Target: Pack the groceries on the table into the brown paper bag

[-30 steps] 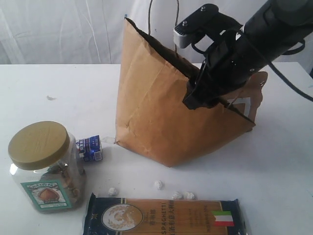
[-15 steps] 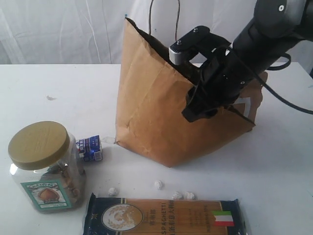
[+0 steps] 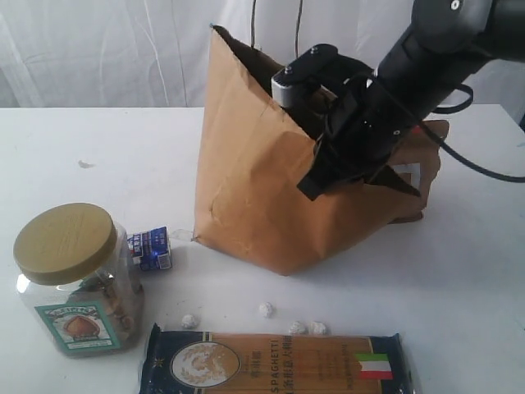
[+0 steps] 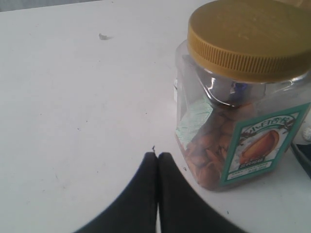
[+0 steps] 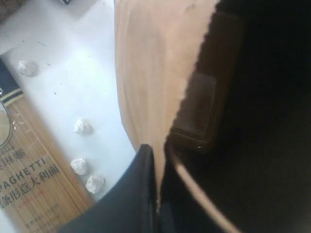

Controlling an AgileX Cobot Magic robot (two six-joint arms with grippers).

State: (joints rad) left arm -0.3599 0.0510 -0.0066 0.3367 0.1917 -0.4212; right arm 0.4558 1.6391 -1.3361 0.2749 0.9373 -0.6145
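Pinching the bag [image 3: 246,197] rim, your right pincer [image 5: 156,194] looks clamped on the paper, though the inner finger is lost in shadow. Left pincer [image 4: 157,167] is pressed together, empty, beside the jar [image 4: 243,97]. Bag stands on the desk [image 3: 98,148], spaghetti [image 3: 279,365] lying nearby.

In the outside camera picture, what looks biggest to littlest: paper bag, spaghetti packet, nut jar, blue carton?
1. brown paper bag.
2-3. blue spaghetti packet and tan-lidded jar: too alike to rank; the packet is cut off at the edge.
4. small blue-white carton.
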